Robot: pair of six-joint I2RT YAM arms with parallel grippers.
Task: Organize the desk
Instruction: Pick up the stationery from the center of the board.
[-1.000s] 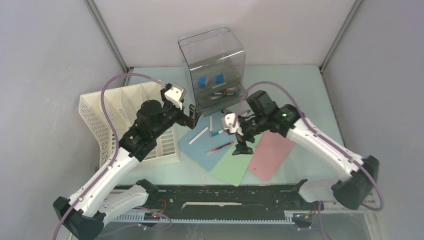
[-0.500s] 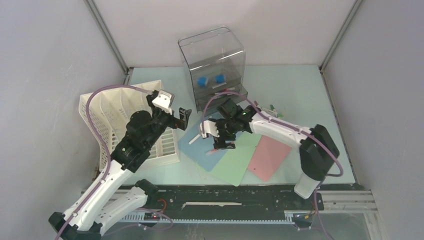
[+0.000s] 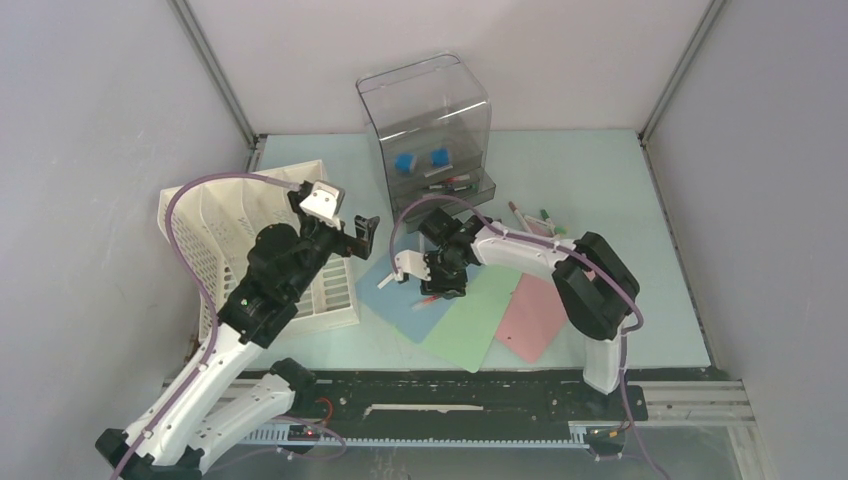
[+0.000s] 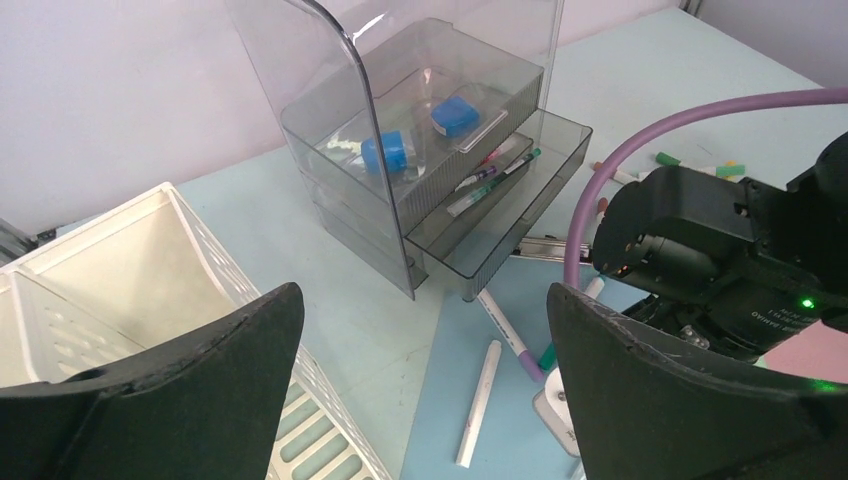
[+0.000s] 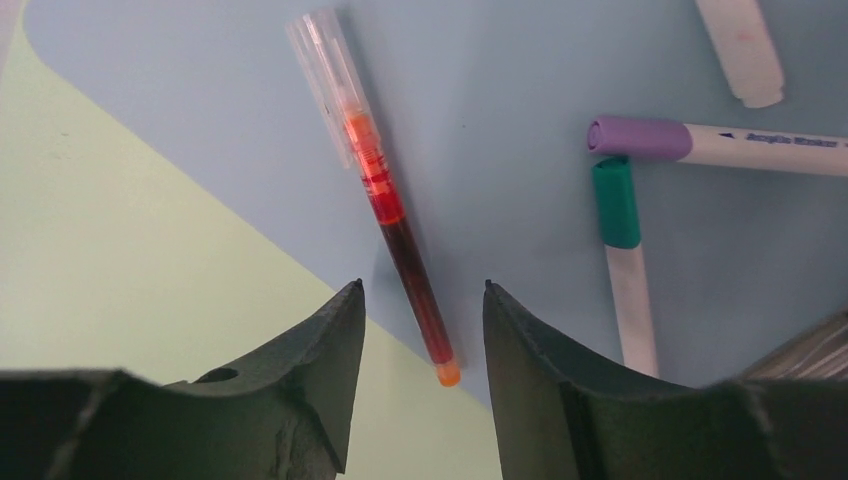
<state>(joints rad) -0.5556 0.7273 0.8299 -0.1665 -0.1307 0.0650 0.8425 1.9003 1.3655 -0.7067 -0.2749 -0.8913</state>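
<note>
The desk (image 3: 600,180) is a pale mint-green top with blue (image 3: 398,300), green (image 3: 470,322) and pink (image 3: 535,315) sheets at its middle. A red pen (image 5: 385,195) with a clear cap lies on the blue sheet. My right gripper (image 5: 424,290) points down over it. Its fingers stand on either side of the pen's orange end, with a gap on both sides. My left gripper (image 4: 425,300) hovers wide open and holds nothing, between the white file rack (image 3: 215,235) and the clear drawer box (image 3: 425,120).
A white stick (image 4: 480,400), a purple-capped marker (image 5: 700,140) and a green-capped marker (image 5: 620,230) lie on the blue sheet near the red pen. The box's lower drawer (image 4: 500,195) is pulled out with pens inside. More markers (image 3: 530,215) lie right of the box.
My right arm swung left and came down over the red pen, and its jaws narrowed around it. My left gripper drew back a little from the drawer box, still open.
</note>
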